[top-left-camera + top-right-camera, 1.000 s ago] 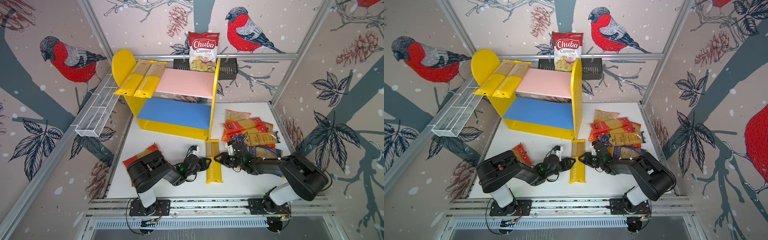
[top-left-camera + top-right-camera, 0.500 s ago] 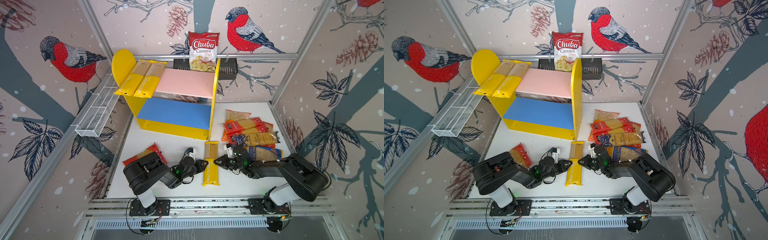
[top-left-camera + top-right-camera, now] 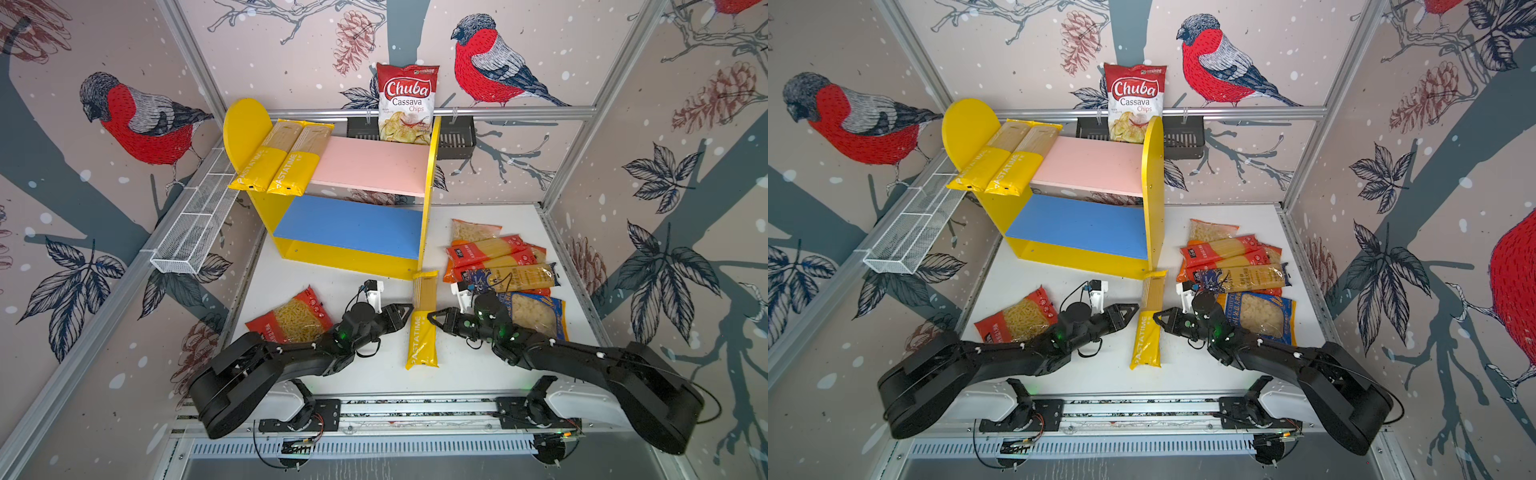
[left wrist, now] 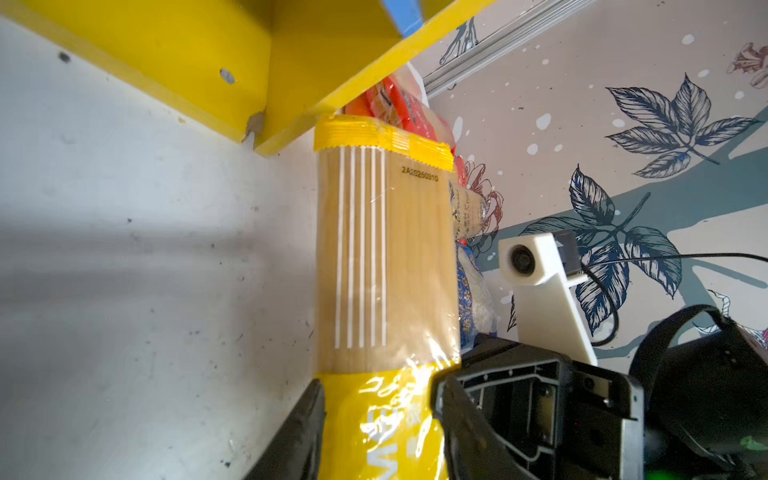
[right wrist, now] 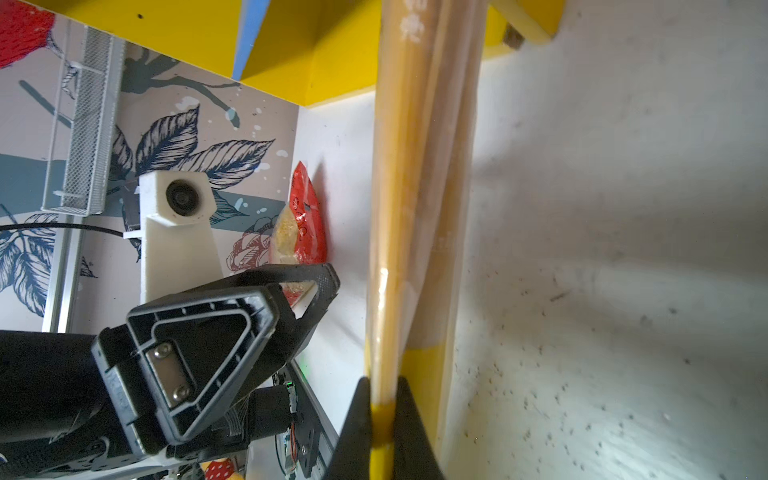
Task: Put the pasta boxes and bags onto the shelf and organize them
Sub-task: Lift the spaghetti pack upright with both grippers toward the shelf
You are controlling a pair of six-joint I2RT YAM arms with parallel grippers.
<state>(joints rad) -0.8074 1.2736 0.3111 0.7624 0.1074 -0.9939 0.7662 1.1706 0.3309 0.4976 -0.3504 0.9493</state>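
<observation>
A long yellow PASTATIME pack (image 3: 423, 328) (image 3: 1147, 332) is held up off the white table before the shelf (image 3: 428, 199) (image 3: 1152, 195), its far end touching the yellow side panel. My right gripper (image 3: 430, 318) (image 3: 1156, 318) (image 5: 382, 380) is shut on this pack's (image 5: 415, 187) right edge. My left gripper (image 3: 409, 308) (image 3: 1136, 307) (image 4: 378, 380) stands open at its left edge, and the pack (image 4: 382, 257) shows between the fingers. Two more PASTATIME packs (image 3: 282, 160) (image 3: 1003, 160) rest on the pink board. A red macaroni bag (image 3: 291, 318) (image 3: 1017, 318) lies left of my left arm. Several pasta bags (image 3: 498, 266) (image 3: 1233, 266) are piled at the right.
A Chuba chips bag (image 3: 407, 104) stands in the black slotted basket (image 3: 459, 137) behind the shelf. A white wire-mesh basket (image 3: 195, 220) hangs on the left wall. The blue lower board (image 3: 349, 226) holds nothing. A blue macaroni bag (image 3: 536, 313) lies under my right arm.
My right gripper has shut on the yellow pack's right edge. My left gripper's jaws widened slightly. The pack's near end swung slightly left and back.
</observation>
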